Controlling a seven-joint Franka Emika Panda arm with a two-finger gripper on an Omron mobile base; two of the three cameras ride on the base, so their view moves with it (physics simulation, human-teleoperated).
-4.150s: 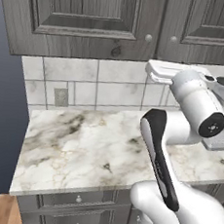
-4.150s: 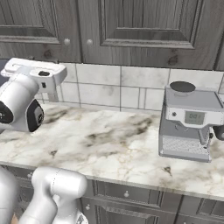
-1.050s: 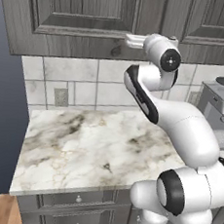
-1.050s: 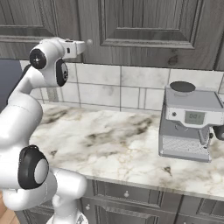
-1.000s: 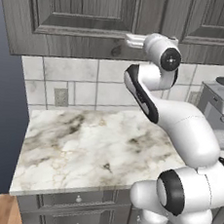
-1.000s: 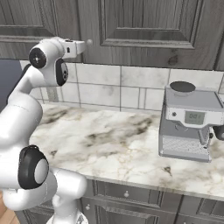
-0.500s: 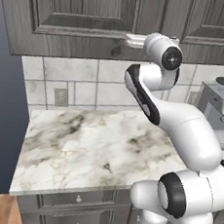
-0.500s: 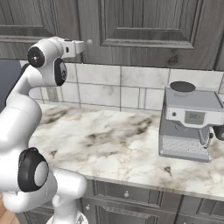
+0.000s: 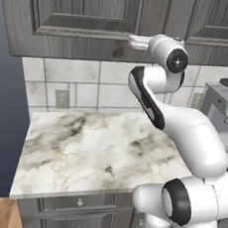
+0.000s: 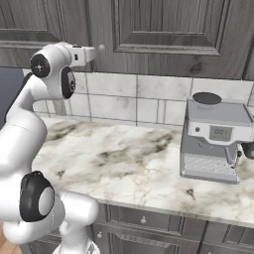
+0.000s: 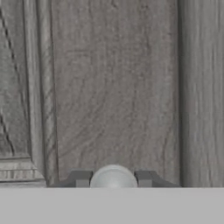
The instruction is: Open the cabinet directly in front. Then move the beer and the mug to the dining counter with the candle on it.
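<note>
The end effector [image 11: 113, 179] sits with its two dark fingertips [image 11: 80, 179] close on either side of a round silver knob [image 11: 113, 176], narrowly parted; whether they press the knob cannot be told. The knob belongs to the left door of the dark grey wood-grain cabinet [image 9: 86, 18], near that door's lower right corner. Both doors are closed. Below, a white marble surface [image 10: 124, 154] carries a silver espresso machine [image 10: 216, 139] at the right, against the tiled wall [image 9: 84, 83].
</note>
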